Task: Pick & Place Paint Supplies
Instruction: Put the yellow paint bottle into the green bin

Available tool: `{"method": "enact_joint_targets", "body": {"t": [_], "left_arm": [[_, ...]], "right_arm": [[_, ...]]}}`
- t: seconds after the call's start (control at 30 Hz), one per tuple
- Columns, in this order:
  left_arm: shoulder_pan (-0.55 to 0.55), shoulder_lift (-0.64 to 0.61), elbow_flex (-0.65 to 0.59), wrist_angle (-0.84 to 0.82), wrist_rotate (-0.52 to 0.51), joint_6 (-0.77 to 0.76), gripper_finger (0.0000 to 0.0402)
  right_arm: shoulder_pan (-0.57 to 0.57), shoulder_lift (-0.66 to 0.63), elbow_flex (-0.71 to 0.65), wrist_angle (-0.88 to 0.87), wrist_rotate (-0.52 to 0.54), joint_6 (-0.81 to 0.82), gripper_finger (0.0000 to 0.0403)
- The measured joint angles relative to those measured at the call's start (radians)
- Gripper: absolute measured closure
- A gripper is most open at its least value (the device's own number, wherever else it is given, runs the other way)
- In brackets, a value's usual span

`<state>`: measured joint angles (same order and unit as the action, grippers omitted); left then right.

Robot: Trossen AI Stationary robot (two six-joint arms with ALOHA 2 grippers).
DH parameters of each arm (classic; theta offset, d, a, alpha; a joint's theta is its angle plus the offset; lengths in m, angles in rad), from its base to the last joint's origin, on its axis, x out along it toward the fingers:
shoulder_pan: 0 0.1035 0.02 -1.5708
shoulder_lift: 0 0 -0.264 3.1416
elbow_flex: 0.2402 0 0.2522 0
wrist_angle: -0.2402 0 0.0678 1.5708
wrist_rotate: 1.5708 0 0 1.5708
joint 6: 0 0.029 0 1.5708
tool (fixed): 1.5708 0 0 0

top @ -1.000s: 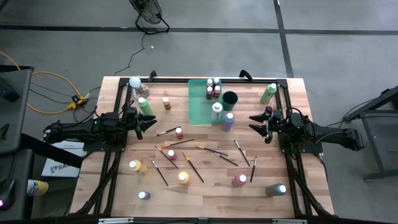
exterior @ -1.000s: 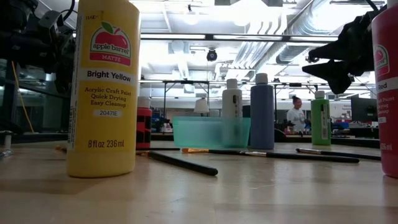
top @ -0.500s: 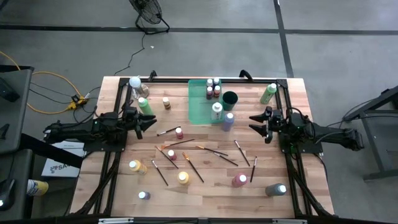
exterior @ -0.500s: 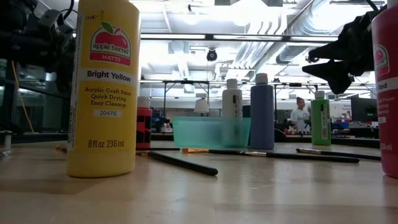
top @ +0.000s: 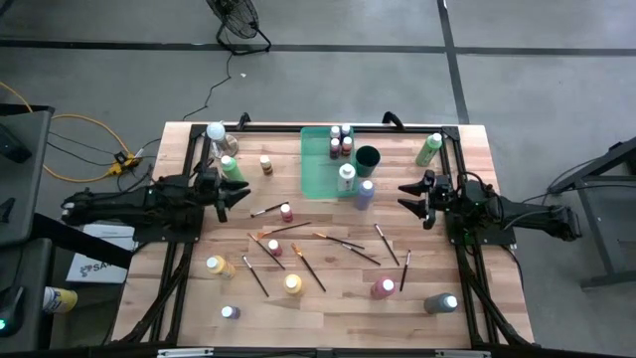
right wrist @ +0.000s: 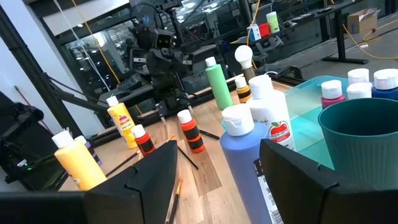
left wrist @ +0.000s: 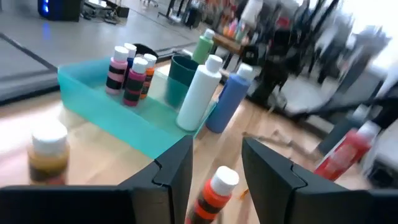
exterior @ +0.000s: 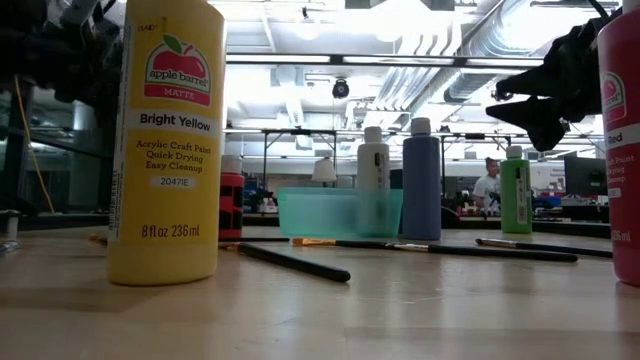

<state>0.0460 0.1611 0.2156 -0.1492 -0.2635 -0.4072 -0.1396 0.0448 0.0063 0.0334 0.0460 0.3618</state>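
Grey concrete floor surrounds a wooden table [top: 328,308] strewn with paint supplies. At the far middle sits a teal tray [top: 320,169] holding four small bottles [top: 340,141]; a dark green cup [top: 368,156], a white bottle [top: 346,177] and a blue bottle [top: 365,193] stand at its right edge. Green bottles stand far left [top: 232,168] and far right [top: 429,149]. Thin paintbrushes [top: 343,243] lie scattered across the middle, with a small red bottle [top: 286,212] among them. Nearer are two yellow bottles [top: 293,284], a pink-red bottle [top: 383,288] and a grey bottle [top: 441,302].

Hovering over the table's left side, the left gripper [top: 227,202] has its jaws spread and empty; its wrist view shows a red-orange bottle [left wrist: 210,196] just ahead, untouched. Over the right side, the right gripper [top: 409,198] holds nothing, jaws spread wide, facing the blue bottle.
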Motion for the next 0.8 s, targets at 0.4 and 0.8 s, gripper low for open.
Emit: {"method": "enact_joint_targets", "body": {"t": [0.4, 0.8], "left_arm": [[0.051, 0.526, 0.412, -0.150, -0.008, 0.372, 0.0264], [0.399, 0.981, 0.850, -0.657, 0.092, 0.330, 0.0131]], "right_arm": [[0.000, 0.000, 0.000, 0.000, 0.000, 0.000, 0.0180], [0.000, 0.000, 0.000, 0.000, 0.000, 0.000, 0.0180]]}}
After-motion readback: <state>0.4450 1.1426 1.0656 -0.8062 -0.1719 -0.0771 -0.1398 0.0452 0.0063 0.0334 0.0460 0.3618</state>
